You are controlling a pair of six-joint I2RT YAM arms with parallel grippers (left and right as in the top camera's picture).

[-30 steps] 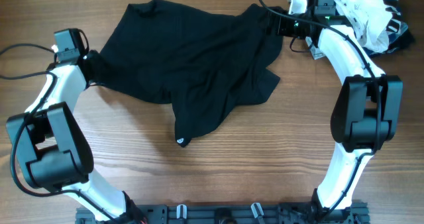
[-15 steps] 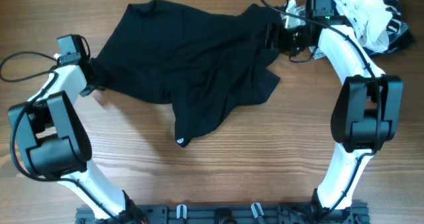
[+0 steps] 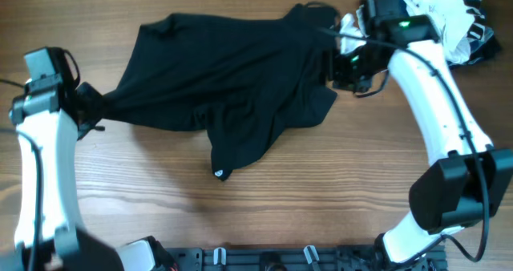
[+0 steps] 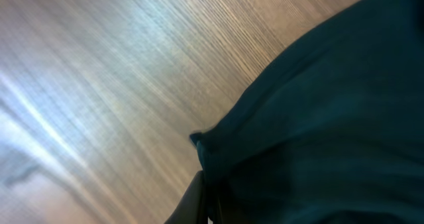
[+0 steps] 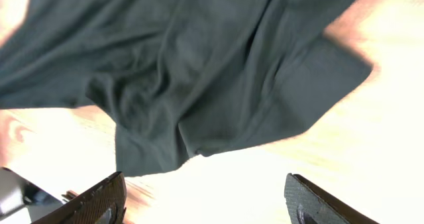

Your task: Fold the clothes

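The clothes, one large black garment, lie crumpled across the upper middle of the table, with a tiny white mark at the lower tip. My left gripper is shut on the garment's left corner, which is stretched out to the left; in the left wrist view the fingers pinch a fold of the black fabric. My right gripper hovers at the garment's right edge. It stands open over bare wood, the clothes lying just beyond its fingertips.
A heap of white and striped garments sits at the back right corner, close behind the right arm. A dark rail runs along the table's front edge. Bare wood fills the front half.
The left gripper closed on the garment's left corner and drew it leftward, stretching the fabric. The right gripper moved down and left along the garment's right edge, and its jaws narrowed a little.
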